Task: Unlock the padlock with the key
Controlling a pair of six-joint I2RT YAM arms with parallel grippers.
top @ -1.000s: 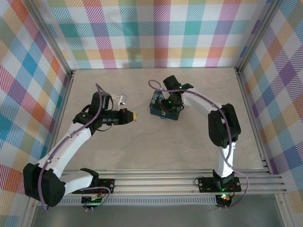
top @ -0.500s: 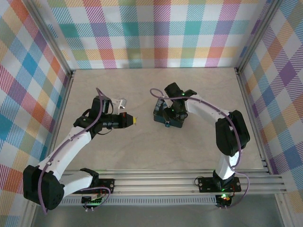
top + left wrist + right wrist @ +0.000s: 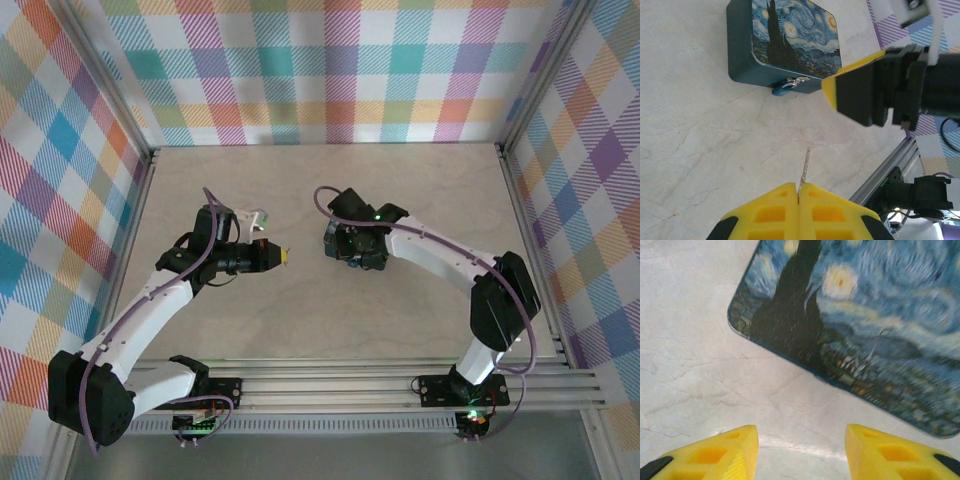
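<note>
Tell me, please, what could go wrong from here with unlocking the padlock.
The key sticks out from the shut left gripper; it could twist or slip on contact with the padlock. The right gripper is open near the tin, not holding it, so the tin may slide when pushed.

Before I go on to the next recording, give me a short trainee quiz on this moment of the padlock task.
1. True or false: the key is clear of the padlock.
2. Pick one. The right jaws are: A) shut on the padlock; B) open, near the box; C) shut on the key.
3. Fill in: the left jaws are shut on the ____.

Key: 1 true; 2 B; 3 key.
</note>
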